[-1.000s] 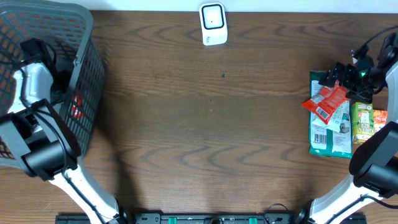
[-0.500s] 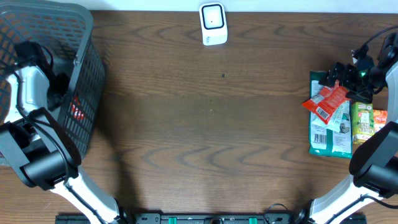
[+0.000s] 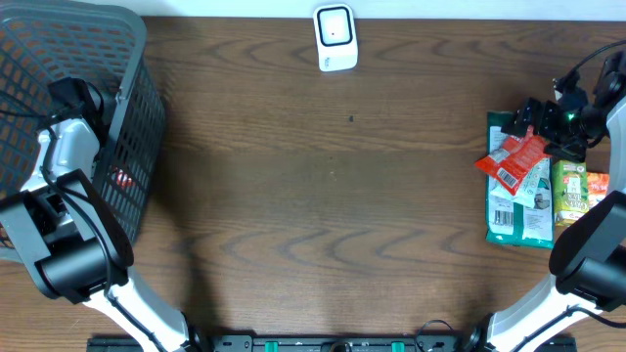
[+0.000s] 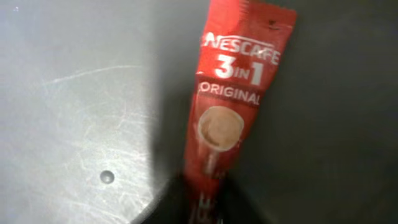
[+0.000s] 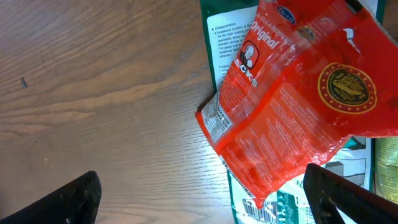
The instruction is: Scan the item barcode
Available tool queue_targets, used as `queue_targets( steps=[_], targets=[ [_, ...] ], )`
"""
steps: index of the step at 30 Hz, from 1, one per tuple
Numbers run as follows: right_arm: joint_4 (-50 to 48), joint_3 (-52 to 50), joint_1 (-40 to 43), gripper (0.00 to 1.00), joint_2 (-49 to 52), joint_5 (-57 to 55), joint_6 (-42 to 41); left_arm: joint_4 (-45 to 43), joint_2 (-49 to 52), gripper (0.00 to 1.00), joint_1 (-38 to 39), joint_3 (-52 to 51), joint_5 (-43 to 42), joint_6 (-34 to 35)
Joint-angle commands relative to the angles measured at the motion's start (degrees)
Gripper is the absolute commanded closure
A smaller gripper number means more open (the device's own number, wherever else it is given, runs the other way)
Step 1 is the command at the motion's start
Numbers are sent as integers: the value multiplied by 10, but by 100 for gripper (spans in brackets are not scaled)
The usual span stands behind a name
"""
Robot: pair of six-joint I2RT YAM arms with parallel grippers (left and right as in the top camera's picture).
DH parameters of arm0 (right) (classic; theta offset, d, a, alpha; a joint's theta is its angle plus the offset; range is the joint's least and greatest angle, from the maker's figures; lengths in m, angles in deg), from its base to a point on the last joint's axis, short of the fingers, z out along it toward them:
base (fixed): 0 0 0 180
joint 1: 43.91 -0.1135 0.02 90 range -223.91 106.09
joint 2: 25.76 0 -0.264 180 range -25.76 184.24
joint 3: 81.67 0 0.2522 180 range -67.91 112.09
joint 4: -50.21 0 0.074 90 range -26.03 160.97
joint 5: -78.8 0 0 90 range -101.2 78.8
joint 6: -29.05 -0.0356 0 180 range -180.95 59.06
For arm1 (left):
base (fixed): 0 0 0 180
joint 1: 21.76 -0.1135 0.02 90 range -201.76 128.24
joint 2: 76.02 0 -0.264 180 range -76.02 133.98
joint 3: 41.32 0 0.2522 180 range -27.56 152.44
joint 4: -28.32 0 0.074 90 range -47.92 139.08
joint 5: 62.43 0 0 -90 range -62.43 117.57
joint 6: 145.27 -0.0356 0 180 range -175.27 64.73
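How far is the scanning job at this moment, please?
Done: the left gripper is shut on a coffee sachet in the basket. In hand: the sachet, not yet lifted out. Left: carrying it to the scanner and showing its barcode. The right gripper is open above a red packet.

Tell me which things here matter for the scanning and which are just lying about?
In use: Nescafé sachet, gripped by the left gripper inside the basket; white scanner.
Lying about, probably: red packet, green packet, yellow-green carton.
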State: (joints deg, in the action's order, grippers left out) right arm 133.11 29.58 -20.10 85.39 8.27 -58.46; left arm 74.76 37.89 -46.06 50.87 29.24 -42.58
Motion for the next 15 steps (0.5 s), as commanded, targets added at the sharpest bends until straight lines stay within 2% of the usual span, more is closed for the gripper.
queue_targets(
  steps=[1,6,11,13,15],
  targets=[
    [-1,10,2,1,-7,-2,-3,8,9,92,-4,-11,22,8],
    [-1,10,2,1,-7,-2,-3,12,-67,92,-10,40,22,8],
    [-1,10,2,1,-7,-2,-3,10,-213,93,-20,80,20,40],
    [-1,10,2,1,-7,-2,-3,12,-263,93,-20,81,-12,40],
    [-1,10,2,1,-7,-2,-3,25,-304,93,-20,81,-92,40]
  ],
)
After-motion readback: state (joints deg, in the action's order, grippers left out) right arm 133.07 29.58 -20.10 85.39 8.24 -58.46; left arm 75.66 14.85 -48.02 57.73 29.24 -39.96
